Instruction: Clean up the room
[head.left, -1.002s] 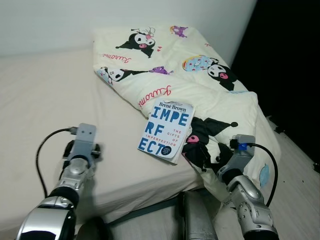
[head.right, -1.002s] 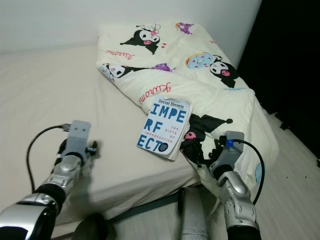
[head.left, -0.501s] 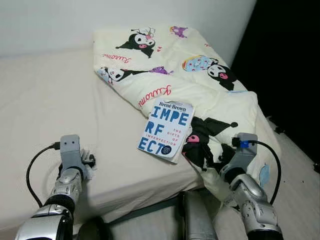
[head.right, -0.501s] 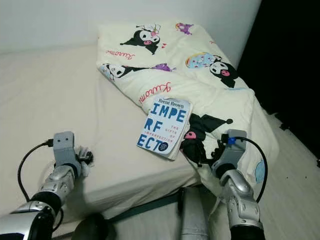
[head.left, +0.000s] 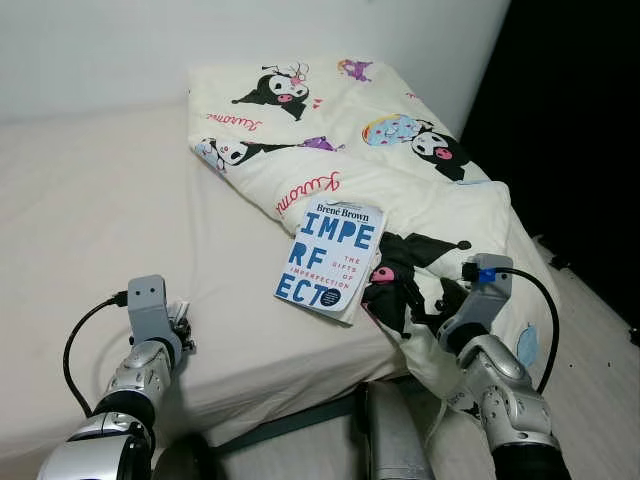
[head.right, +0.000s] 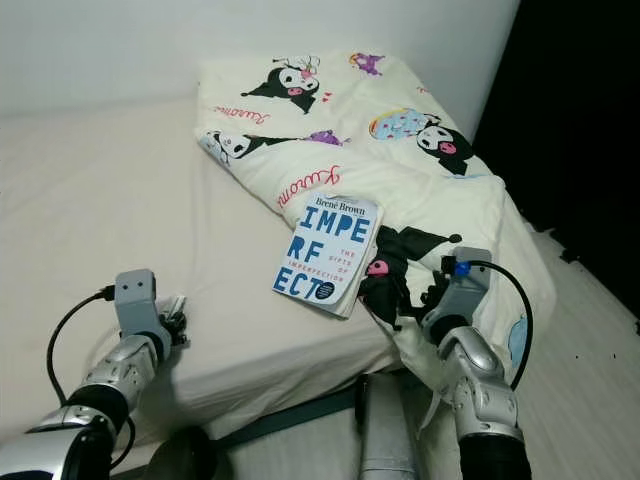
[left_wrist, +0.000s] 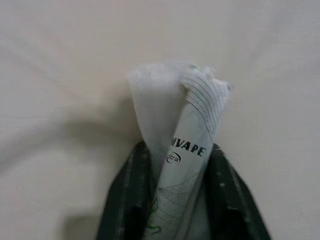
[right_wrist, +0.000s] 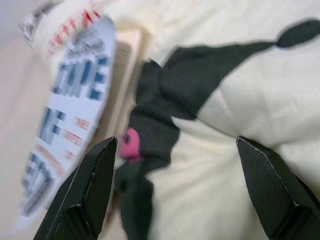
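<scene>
My left gripper (head.left: 178, 327) rests on the cream mattress (head.left: 90, 200) near its front edge. It is shut on a small white wrapper (left_wrist: 186, 145) with printed letters, pinched between both black fingers (left_wrist: 131, 200). A blue-and-white book (head.left: 332, 258) lies on the lower edge of a cream cartoon-print blanket (head.left: 400, 165). My right gripper (head.left: 420, 312) hovers just right of the book, over a black figure on the blanket. In the right wrist view it (right_wrist: 175, 185) stands open, with the book (right_wrist: 65, 120) off to one side of the gap.
The blanket (head.right: 470, 210) spills over the bed's right corner toward the pale floor (head.left: 590, 340). A white wall (head.left: 200, 30) runs behind the bed and a dark area lies to the right. A grey metal part (head.left: 390, 435) sits below the bed's front edge.
My left gripper came down to the mattress and closed on the wrapper, which now shows at its tips. The right gripper edged slightly toward the book.
</scene>
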